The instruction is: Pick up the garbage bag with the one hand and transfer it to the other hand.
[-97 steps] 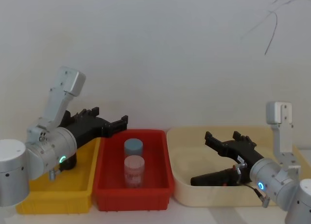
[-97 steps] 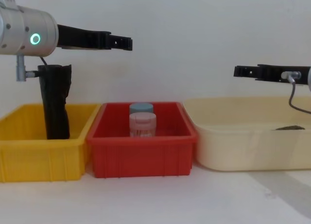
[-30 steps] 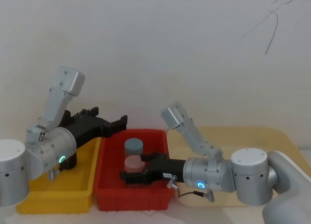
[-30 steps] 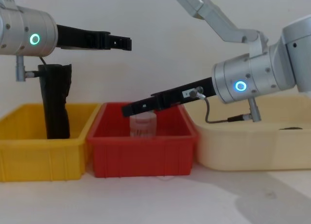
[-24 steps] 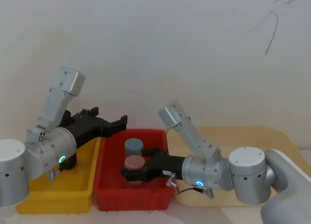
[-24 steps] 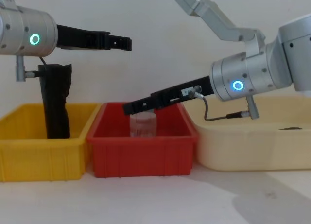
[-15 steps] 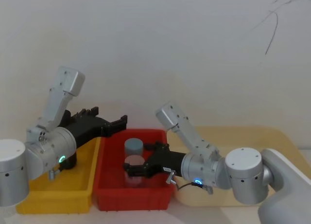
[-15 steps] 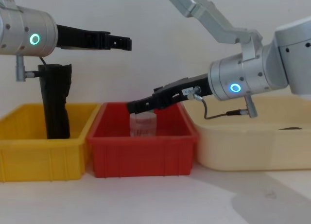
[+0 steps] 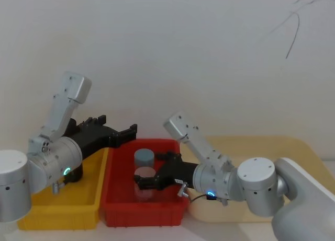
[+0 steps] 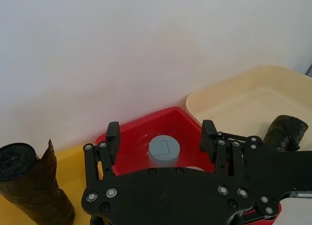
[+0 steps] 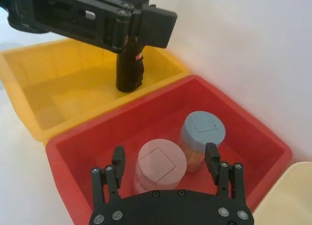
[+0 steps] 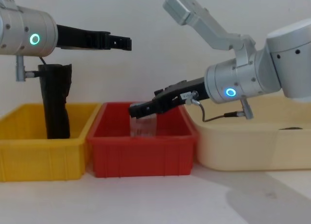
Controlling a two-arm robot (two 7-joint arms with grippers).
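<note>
The garbage bag (image 12: pixel 55 102) is a tall black roll standing upright in the yellow bin (image 12: pixel 29 158). The right wrist view shows a small red-and-white sticker on the garbage bag (image 11: pixel 129 69). My left gripper (image 12: pixel 124 42), on the green-ringed wrist, hangs open above and just right of the roll's top, not touching it. Its two fingers (image 10: pixel 113 132) stand wide apart. My right gripper (image 12: pixel 138 109), on the blue-ringed wrist, is open over the red bin (image 12: pixel 141 158), straddling a pink-lidded jar (image 11: pixel 161 161).
A grey-blue-lidded jar (image 11: pixel 203 129) stands behind the pink one in the red bin. A beige tub (image 12: pixel 243 146) on the right holds another dark roll (image 10: pixel 285 132) lying on its side. The three containers stand side by side against a white wall.
My right arm has swung from the beige tub to the red bin, and in the last second its gripper drew back and settled lower over the pink-lidded jar. The left arm has not moved.
</note>
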